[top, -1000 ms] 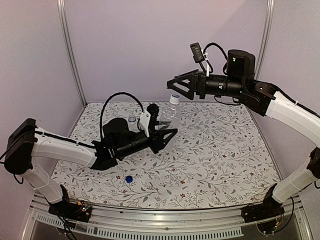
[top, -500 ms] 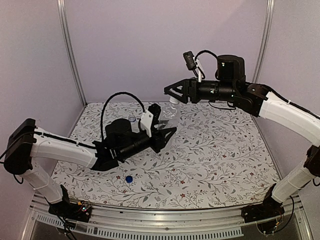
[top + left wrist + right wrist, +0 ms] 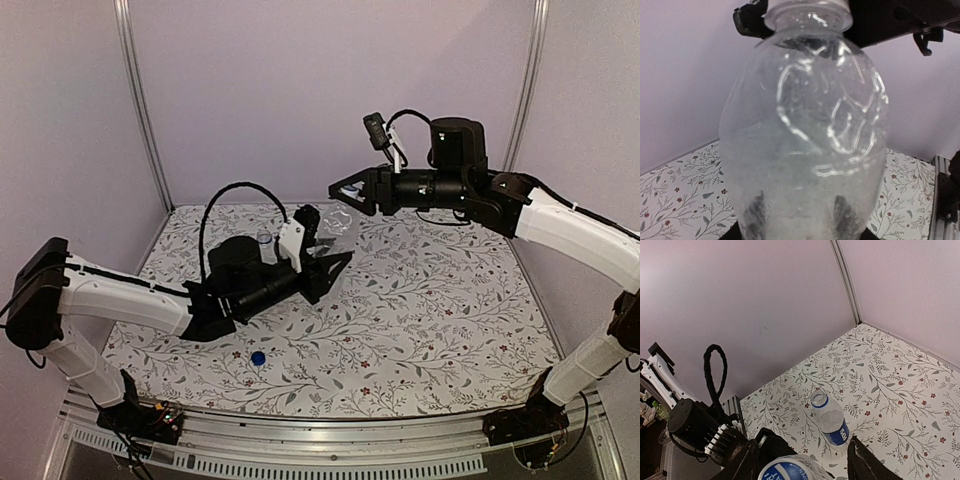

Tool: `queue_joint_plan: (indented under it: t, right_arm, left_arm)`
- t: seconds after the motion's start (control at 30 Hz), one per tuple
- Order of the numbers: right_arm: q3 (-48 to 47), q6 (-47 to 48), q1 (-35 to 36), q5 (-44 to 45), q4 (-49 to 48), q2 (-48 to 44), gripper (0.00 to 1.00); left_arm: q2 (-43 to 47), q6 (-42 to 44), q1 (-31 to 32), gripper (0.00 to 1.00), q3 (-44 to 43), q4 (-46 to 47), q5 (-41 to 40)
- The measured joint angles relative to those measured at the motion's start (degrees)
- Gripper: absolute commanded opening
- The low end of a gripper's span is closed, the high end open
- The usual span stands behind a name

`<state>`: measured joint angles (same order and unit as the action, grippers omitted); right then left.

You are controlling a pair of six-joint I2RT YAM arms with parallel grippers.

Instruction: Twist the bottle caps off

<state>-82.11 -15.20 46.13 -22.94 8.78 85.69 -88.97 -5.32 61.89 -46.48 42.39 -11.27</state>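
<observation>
My left gripper [image 3: 330,243] is shut on the plain clear bottle [image 3: 341,231] and holds it upright above the table. The bottle fills the left wrist view [image 3: 805,130], with my fingers [image 3: 757,212] showing dark through its base. Its whitish cap with blue print [image 3: 787,473] is on the neck. My right gripper [image 3: 343,191] is open, its fingers [image 3: 742,465] either side of that cap, with a gap on the right side. The blue-label bottle [image 3: 831,423] stands open on the table, also in the top view [image 3: 264,240]. A solid blue cap [image 3: 258,357] lies near the front.
The floral table cover [image 3: 450,300] ends at purple walls behind and at the sides. A metal rail [image 3: 330,440] runs along the near edge. The left arm's black cable loop [image 3: 235,195] arches above its wrist beside the blue-label bottle.
My right gripper has moved left and down from above the plain bottle's cap to around it. The left gripper holds the bottle in nearly the same place.
</observation>
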Motion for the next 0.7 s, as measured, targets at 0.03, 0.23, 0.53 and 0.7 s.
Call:
queue_joint_plan:
  t: [0.03,0.23,0.53,0.7]
  right_arm:
    - [0.07,0.02,0.00,-0.02,0.04,0.00,0.53]
    - [0.07,0.11,0.11,-0.44,-0.22,0.00,0.41]
    - [0.48,1.09,0.33,-1.44,-0.92,0.00,0.08]
    - [1.18,1.75,0.33,-1.88,-1.55,0.00,0.00]
  left_arm:
    - [0.22,0.00,0.00,0.33,0.00,0.00,-0.02]
    - [0.57,0.02,0.00,0.33,0.00,-0.11,-0.17]
    - [0.57,-0.24,0.00,0.33,0.09,-0.33,-0.15]
    - [0.57,-0.31,0.00,0.33,0.59,-0.26,0.50]
